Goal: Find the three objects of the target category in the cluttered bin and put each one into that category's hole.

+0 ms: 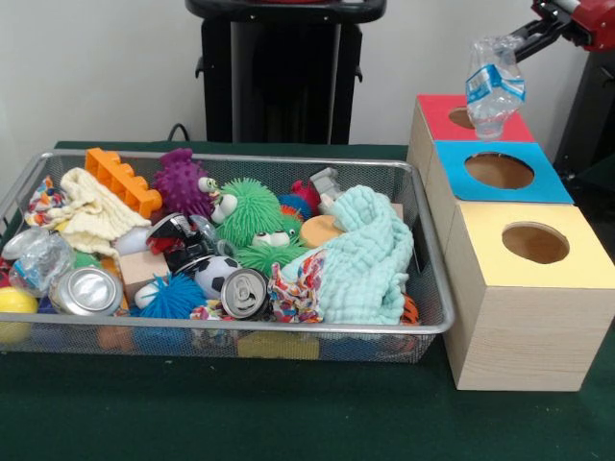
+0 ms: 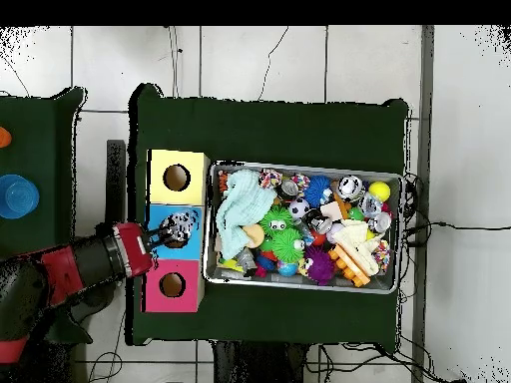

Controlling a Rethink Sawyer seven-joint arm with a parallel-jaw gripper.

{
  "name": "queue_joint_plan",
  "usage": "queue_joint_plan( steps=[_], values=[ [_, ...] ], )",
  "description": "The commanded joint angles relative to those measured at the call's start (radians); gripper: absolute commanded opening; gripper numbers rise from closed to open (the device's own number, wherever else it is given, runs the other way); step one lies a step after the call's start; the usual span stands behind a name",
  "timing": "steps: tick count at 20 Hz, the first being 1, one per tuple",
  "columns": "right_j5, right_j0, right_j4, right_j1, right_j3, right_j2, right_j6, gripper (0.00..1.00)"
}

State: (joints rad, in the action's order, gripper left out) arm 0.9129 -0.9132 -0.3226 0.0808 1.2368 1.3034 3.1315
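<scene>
My gripper (image 1: 511,42) comes in from the upper right and is shut on the top of a see-through bottle with a blue label (image 1: 493,86). The bottle hangs upright above the blue-topped box, in front of part of the red box's hole (image 1: 461,117). In the overhead view the gripper (image 2: 161,238) and bottle (image 2: 180,227) show over the blue box's hole (image 2: 172,285). A second see-through bottle (image 1: 38,257) lies at the left end of the wire mesh bin (image 1: 288,161). The third is hidden.
The blue-topped box (image 1: 500,171) and yellow-topped box (image 1: 535,243) stand in line with the red one, right of the bin. The bin holds two silver cans (image 1: 86,290) (image 1: 243,291), a mint cloth (image 1: 360,259), fuzzy green toys (image 1: 248,213) and an orange brick (image 1: 120,178).
</scene>
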Motion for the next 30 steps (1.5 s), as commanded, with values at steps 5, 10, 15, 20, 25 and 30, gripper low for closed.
queue_joint_plan(
  steps=[5, 10, 15, 20, 25, 30],
  values=[
    [0.012, 0.02, -0.022, 0.079, -0.006, -0.11, 0.197, 0.0],
    [0.064, 0.02, -0.05, 0.101, -0.044, -0.1, 0.231, 0.0],
    [0.109, 0.019, -0.068, 0.114, -0.07, -0.09, 0.251, 0.0],
    [0.12, 0.019, -0.077, 0.121, -0.079, -0.085, 0.257, 0.0],
    [0.14, 0.022, -0.098, 0.117, -0.094, -0.082, 0.261, 0.0],
    [0.177, 0.029, -0.131, 0.103, -0.121, -0.087, 0.269, 0.0]
  ],
)
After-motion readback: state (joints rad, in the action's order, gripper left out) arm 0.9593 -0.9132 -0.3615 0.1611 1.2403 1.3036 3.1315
